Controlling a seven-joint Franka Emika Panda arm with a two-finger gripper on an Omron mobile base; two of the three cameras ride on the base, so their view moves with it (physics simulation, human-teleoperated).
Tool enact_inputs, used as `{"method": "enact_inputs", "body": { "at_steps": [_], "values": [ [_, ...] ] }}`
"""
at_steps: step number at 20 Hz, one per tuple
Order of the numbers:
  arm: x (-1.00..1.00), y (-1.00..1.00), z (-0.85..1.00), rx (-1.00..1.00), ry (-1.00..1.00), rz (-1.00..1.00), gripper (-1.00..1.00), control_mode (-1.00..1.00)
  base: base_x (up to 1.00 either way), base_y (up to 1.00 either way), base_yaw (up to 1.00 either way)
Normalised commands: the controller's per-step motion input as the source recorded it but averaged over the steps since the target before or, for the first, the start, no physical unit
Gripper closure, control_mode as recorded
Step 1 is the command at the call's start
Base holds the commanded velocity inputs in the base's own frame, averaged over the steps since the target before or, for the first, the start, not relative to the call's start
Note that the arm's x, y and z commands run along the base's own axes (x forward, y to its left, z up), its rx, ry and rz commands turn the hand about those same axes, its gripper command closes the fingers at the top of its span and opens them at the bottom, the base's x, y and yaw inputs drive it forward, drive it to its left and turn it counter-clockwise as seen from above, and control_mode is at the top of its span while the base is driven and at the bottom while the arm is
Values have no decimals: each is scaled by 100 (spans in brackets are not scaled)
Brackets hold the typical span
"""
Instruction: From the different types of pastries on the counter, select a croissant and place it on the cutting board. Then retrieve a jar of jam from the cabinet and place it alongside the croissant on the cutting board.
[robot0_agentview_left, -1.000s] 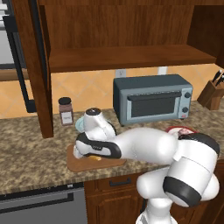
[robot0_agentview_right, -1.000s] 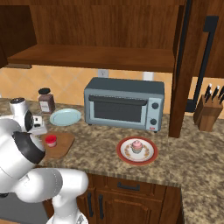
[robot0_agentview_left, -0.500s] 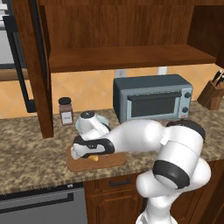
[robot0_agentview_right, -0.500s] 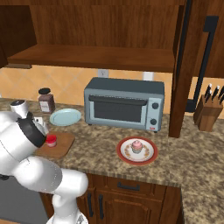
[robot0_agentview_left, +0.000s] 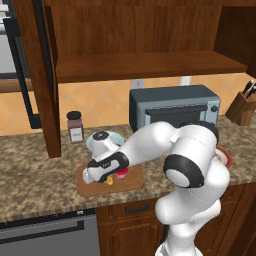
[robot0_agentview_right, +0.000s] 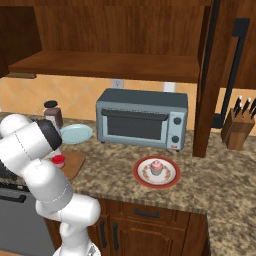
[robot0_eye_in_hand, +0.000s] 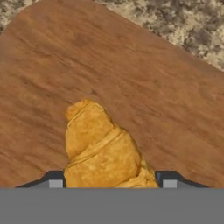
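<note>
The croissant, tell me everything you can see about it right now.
The croissant is a small golden-orange pastry with ridged, layered folds, tapering to a rounded tip. It looks flaky and whole. In the hand view it lies on the brown wooden cutting board, right between the two jaws of the gripper, which sit at either side of its near end. In the left base view a yellow bit of it peeks out under the hand, beside the red jar of jam.

The cutting board lies on the tabletop, left of and nearer than the toaster oven. On the board sit the croissant and, touching or just beside it, the jar of jam. The arm's hand covers the board's back edge. A dark-lidded jar stands behind the board.
</note>
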Motion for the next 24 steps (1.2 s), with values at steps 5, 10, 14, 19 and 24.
{"method": "enact_inputs", "body": {
  "at_steps": [5, 10, 14, 19, 24],
  "values": [
    [6, 9, -11, -1, -4, -1, 100, -100, 0, 0, 0],
    [9, 25, -2, 0, -4, -2, -100, -100, 0, 0, 0],
    [9, 19, 0, 0, -1, -2, -100, -100, 0, 0, 0],
    [4, 4, 0, 13, 0, -2, -100, -100, 0, 0, 0],
    [0, -4, 43, 24, -3, -1, -100, -100, 0, 0, 0]
  ]
}}
